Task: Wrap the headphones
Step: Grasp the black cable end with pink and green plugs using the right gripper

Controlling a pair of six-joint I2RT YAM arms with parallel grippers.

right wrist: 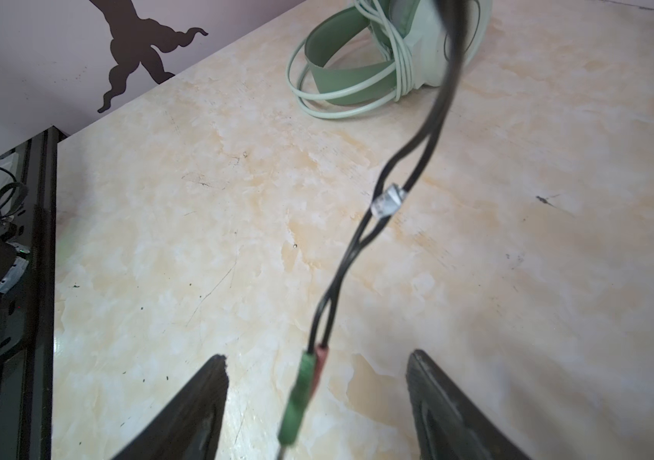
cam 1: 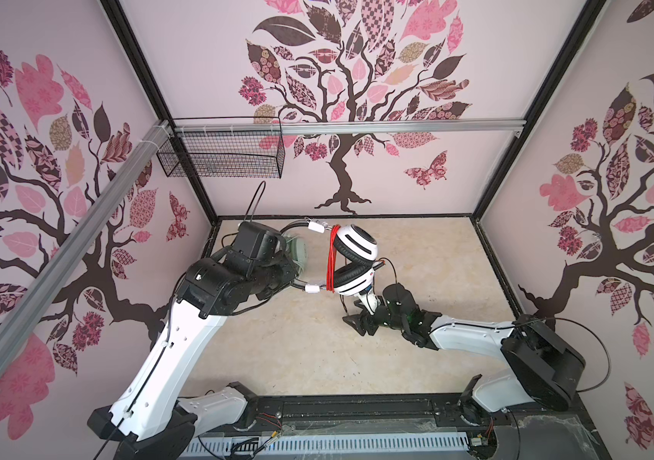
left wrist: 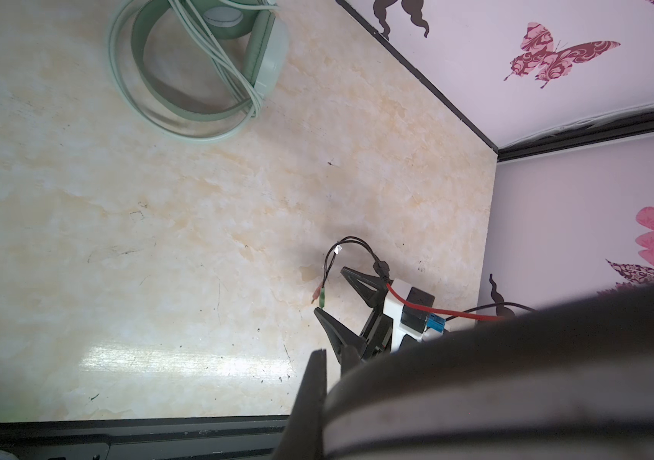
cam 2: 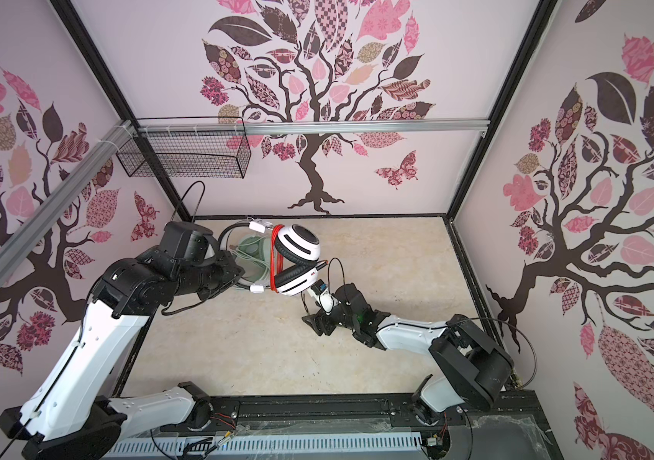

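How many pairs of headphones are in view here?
2. The mint-green headphones lie on the table near the back wall. The white-and-black headphones hang raised over the table, headband in the left gripper, red cable wound round them. None seems hidden.

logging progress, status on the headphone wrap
Left gripper shut on white-and-black headphones, lifted. Right gripper open, dangling plugs between its jaws. Red cable coiled on headband. Mint-green headphones on table, clear.

The headphones (cam 1: 357, 247) hung right of the left fingers (left wrist: 311, 398), their plugs (right wrist: 301, 394) between the right fingers (right wrist: 198, 410), over the counter (right wrist: 198, 199).
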